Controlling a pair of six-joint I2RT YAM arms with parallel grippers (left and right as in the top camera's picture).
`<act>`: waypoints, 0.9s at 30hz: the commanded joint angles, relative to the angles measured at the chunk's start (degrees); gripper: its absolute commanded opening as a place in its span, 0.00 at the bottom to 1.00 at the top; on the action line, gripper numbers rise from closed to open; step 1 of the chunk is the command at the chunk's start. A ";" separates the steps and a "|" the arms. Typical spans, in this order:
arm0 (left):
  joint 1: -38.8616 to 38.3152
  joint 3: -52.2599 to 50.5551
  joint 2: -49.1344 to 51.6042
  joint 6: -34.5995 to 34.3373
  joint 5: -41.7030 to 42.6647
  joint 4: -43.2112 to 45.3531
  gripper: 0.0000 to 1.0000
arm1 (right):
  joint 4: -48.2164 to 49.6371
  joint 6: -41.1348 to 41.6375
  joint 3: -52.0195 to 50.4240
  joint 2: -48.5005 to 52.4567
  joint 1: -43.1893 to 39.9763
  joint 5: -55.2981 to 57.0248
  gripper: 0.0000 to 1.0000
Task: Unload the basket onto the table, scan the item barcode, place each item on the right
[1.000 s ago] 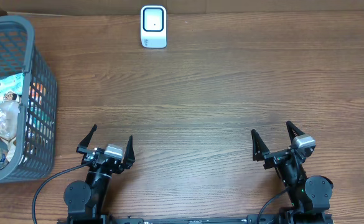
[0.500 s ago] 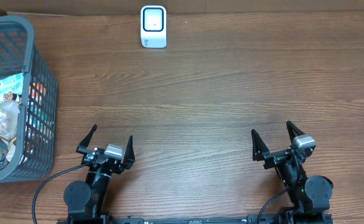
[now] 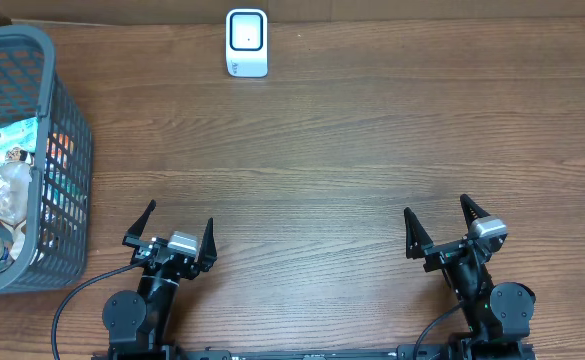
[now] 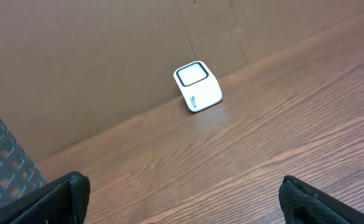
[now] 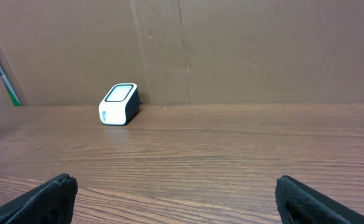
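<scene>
Grey basket [image 3: 69,150] cut off at left edge, contents [image 3: 7,165] jumbled; left pincer [image 3: 180,216], right pincer [image 3: 436,206] spread, empty.

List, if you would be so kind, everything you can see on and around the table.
barcode scanner: one, white with a dark window, far edge of the table, against the backdrop.
basket: one, grey plastic mesh, left edge of the table.
packaged items: several, count unclear, mixed colours, inside the basket.
table: one, brown wood grain, under everything.
cardboard backdrop: one, brown, upright behind the table.
left gripper: one, black, open and empty, near edge on the left.
right gripper: one, black, open and empty, near edge on the right.
</scene>
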 commanded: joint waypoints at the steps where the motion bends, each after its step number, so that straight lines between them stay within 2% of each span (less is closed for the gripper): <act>1: -0.37 -0.37 -0.70 -0.39 -0.35 0.11 1.00 | 0.31 0.20 -0.59 -0.68 -0.31 -0.04 1.00; 20: -0.37 -0.37 -0.70 -0.44 -0.72 0.11 1.00 | 0.31 0.20 -0.59 -0.68 -0.31 -0.04 1.00; 27: -0.37 -0.37 -0.70 -5.14 0.33 0.22 0.99 | 0.31 0.20 -0.59 -0.68 -0.31 -0.04 1.00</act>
